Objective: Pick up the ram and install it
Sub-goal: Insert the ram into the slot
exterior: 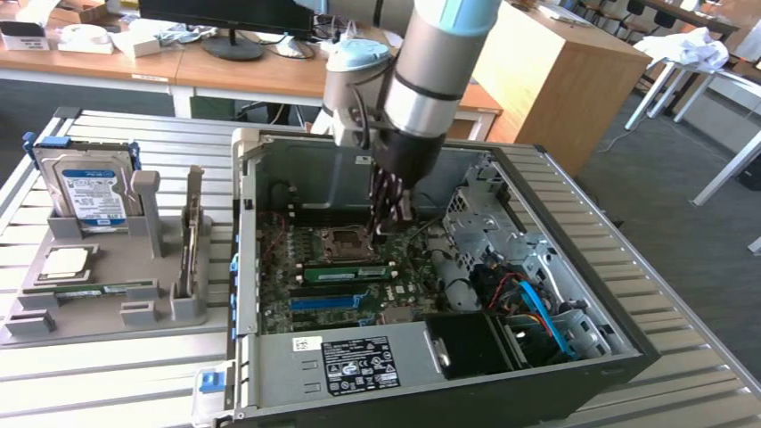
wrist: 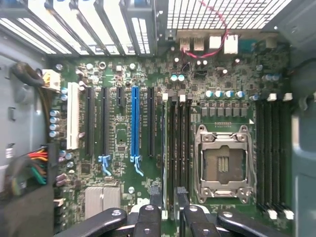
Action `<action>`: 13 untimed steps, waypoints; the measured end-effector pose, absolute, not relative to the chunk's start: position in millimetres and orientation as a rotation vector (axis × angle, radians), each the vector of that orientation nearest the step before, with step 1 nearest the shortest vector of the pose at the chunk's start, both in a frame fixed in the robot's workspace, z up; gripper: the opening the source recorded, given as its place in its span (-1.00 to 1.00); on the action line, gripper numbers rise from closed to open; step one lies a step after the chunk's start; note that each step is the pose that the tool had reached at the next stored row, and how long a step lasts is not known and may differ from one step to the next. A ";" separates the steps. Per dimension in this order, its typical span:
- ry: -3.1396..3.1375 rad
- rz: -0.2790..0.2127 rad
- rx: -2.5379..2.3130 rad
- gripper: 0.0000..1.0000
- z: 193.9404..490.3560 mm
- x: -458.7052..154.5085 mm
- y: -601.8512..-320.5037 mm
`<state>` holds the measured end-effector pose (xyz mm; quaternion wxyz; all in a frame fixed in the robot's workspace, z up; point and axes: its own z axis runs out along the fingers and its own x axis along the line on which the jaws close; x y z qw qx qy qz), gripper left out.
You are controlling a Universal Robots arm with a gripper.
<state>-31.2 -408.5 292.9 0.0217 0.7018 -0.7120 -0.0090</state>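
Two green memory sticks show in the exterior view. Far off to the exterior view's left of the fingers, a grey holder (exterior: 107, 314) carries an upright blue-labelled hard drive (exterior: 85, 192), a square silver processor chip (exterior: 66, 260) and one green stick (exterior: 89, 290) lying flat, all well apart from the fingers. Next comes the open computer case (exterior: 244, 267), with the arm (exterior: 429, 71) reaching down into it. The ram (exterior: 345, 271) (wrist: 164, 148) stands on edge in a slot of the motherboard (exterior: 291, 267), just below the fingers and beside the open processor socket (exterior: 345, 239). The gripper (exterior: 390, 228) (wrist: 168, 195) hovers close above it. In the wrist view its fingers (wrist: 154, 200) stand partly apart, in line with the ram's top edge and clamped on nothing. To the exterior view's right of the fingers sit drive cages (exterior: 494, 218) and a blue cable (exterior: 535, 308).
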 end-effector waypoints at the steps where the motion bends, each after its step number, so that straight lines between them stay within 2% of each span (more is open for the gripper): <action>1: -2.206 -0.028 2.175 -0.50 296.5 -31.2 -408.5; 13: -2.206 -0.028 2.175 -0.50 332.6 -31.1 -408.5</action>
